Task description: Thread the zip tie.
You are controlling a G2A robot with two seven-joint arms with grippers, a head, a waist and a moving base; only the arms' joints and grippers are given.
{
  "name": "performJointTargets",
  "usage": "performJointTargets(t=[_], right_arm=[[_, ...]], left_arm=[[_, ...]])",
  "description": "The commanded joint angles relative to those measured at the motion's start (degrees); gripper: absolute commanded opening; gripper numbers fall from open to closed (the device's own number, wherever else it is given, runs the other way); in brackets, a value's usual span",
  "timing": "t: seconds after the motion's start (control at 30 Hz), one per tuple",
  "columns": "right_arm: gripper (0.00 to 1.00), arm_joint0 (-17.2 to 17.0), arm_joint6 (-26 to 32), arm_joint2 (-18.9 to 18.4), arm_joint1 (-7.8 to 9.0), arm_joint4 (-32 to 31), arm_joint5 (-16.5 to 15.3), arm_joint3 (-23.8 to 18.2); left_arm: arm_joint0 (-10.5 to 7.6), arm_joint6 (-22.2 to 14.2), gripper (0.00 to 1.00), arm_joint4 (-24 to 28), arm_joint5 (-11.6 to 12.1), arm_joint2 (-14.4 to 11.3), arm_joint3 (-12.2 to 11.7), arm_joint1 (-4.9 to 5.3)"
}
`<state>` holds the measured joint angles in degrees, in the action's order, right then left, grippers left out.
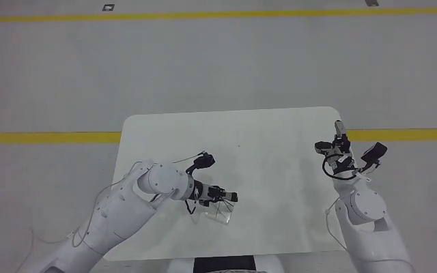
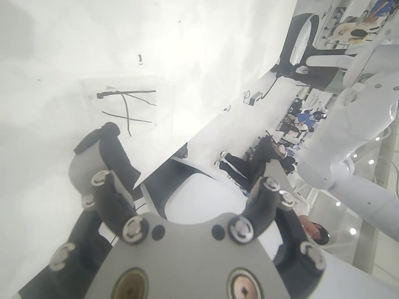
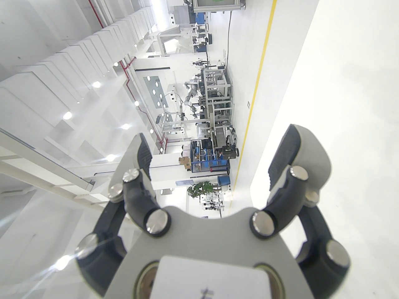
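Black zip ties (image 2: 127, 107) are lying flat in a clear tray (image 1: 223, 218), which is sitting toward the front of the white table (image 1: 273, 150) on the robot's left half. One tie is stretching straight along the tray, with its square head (image 2: 100, 95) at one end and its tail reaching toward the opposite wall. Another is lying roughly parallel to it, and two more are crossing them at angles, one of these curving. The left gripper (image 2: 187, 154) is hovering just beside the tray, fingers spread wide and gripping nothing. The right gripper (image 3: 218, 152) is hanging at the table's right edge, well apart from the tray. It is pointing away from the robot, fingers likewise spread wide and empty.
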<state>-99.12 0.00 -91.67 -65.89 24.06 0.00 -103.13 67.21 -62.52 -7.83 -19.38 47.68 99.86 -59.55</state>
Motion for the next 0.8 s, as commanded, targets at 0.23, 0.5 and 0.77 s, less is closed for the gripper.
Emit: performJointTargets(t=[0.23,0.5,0.77], right_arm=[[1.00,0.00,0.00,0.00,0.00,0.00,0.00,0.00],[1.00,0.00,0.00,0.00,0.00,0.00,0.00,0.00],[1.00,0.00,0.00,0.00,0.00,0.00,0.00,0.00]], left_arm=[[-2.56,-2.02,1.00,-1.94,-0.10,-3.75,-0.44,-0.56],[-3.71,-3.54,1.00,-4.85,-0.10,-5.19,-2.69,-1.06],[-4.10,-2.88,1.00,-6.49,0.62,-6.06,-0.94,-1.06]])
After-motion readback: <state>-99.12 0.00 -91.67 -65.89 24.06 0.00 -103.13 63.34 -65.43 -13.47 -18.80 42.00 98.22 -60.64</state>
